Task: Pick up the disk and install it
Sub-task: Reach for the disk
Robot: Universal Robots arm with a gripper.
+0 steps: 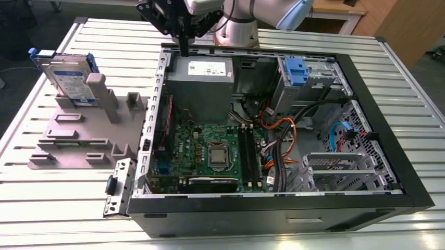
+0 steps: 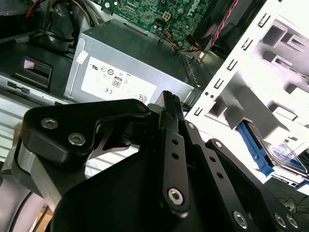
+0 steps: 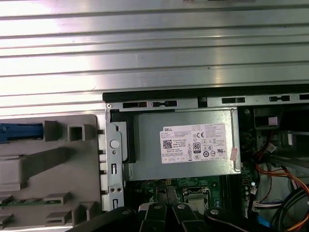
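Exterior view: the gripper hangs clenched and empty above the computer case's rim. The disk stands upright in a grey holder beside the case.

The computer case on the counter was seen whole, from high up and at a slant, in the exterior view. The power supply was shared at close range in both wrist views. It was seen straight down in the first and obliquely past the hand in the second.

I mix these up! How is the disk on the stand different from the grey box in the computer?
The disk stands on edge outside the computer; the box sits inside. The disk is thin with a blue frame; the box is chunky and grey. Both carry labels.
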